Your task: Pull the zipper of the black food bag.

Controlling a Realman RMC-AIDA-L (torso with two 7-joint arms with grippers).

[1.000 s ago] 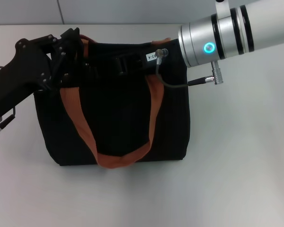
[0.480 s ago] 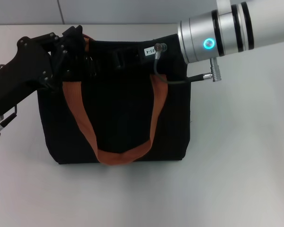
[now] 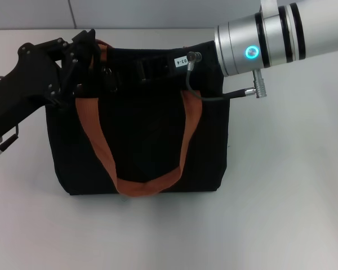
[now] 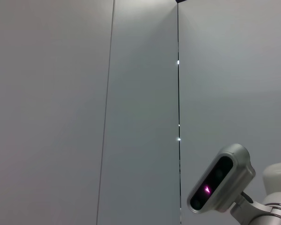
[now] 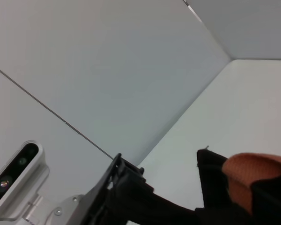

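The black food bag (image 3: 141, 140) lies on the white table with an orange-brown strap (image 3: 96, 140) looped across its front. My left gripper (image 3: 90, 56), black, sits at the bag's top left corner, right by the strap's upper end. My right gripper (image 3: 149, 70) reaches in from the silver arm (image 3: 259, 42) and lies over the bag's top edge, black on black. The zipper cannot be made out in the dark top edge. The right wrist view shows a piece of the orange strap (image 5: 255, 171) and the left gripper (image 5: 131, 192) beyond it.
The white table (image 3: 287, 185) spreads around the bag, with a grey wall (image 3: 129, 14) behind it. A grey cable (image 3: 205, 97) hangs from the right arm over the bag's top right corner. The left wrist view holds only wall panels and the right arm's wrist camera (image 4: 220, 185).
The right arm has shifted slightly to the right and up. The bag's top and its strap have moved a little to the right with it. The left gripper has barely moved.
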